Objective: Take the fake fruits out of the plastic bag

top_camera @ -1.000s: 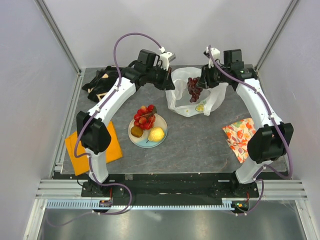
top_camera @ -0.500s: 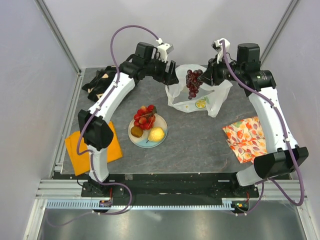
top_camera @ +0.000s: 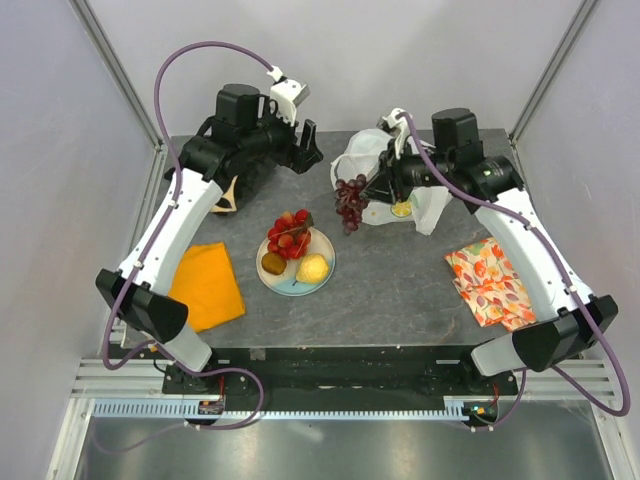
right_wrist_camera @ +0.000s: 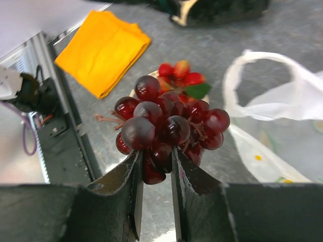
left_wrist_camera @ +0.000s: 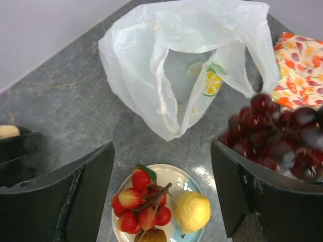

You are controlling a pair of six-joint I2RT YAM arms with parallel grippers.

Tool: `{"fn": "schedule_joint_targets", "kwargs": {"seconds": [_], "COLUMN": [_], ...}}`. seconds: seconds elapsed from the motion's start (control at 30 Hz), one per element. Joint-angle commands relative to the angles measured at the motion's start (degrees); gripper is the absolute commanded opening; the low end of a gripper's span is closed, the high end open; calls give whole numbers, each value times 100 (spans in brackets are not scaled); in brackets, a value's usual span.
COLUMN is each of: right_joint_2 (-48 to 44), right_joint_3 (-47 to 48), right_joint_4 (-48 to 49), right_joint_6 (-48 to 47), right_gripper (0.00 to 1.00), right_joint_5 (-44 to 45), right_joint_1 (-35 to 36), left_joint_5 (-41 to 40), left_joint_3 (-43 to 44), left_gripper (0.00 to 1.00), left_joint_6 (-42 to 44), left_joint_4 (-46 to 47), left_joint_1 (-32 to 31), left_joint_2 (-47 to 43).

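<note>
grape bunch (left_wrist_camera: pixel 275 133) was blurred, cropped at right edge (left wrist view) | brown oval piece (left_wrist_camera: pixel 151 236) was cropped at bottom edge

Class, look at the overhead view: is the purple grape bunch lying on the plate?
No, the grape bunch hangs clamped in the right gripper, in the air beside the plate, not on it.
</note>
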Motion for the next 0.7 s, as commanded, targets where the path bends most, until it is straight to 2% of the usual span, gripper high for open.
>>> {"fn": "schedule_joint_targets", "kwargs": {"seconds": [0.0, 0.23, 0.5, 0.67], "right_joint_2": [47, 468, 1601, 2077], "right_joint_3": [-15, 274, 1460, 2103], "right_joint_4": [198, 155, -294, -154], "right_joint_6": [-192, -508, -2010, -2275], "right_gripper": [31, 30, 28, 27], "right_joint_5": [-114, -34, 185, 492], "right_joint_1": [374, 1147, 2131, 2545], "left_joint_5": [-351, -271, -43, 106], "left_joint_3": [-133, -361, -476, -608], "left_gripper": [84, 84, 84, 84], "left_joint_6": [454, 392, 243, 147], "left_joint_4": [-76, -94, -76, -24], "left_joint_1": [77, 315, 658, 877], "left_joint_2": [-217, -507, -718, -850]}}
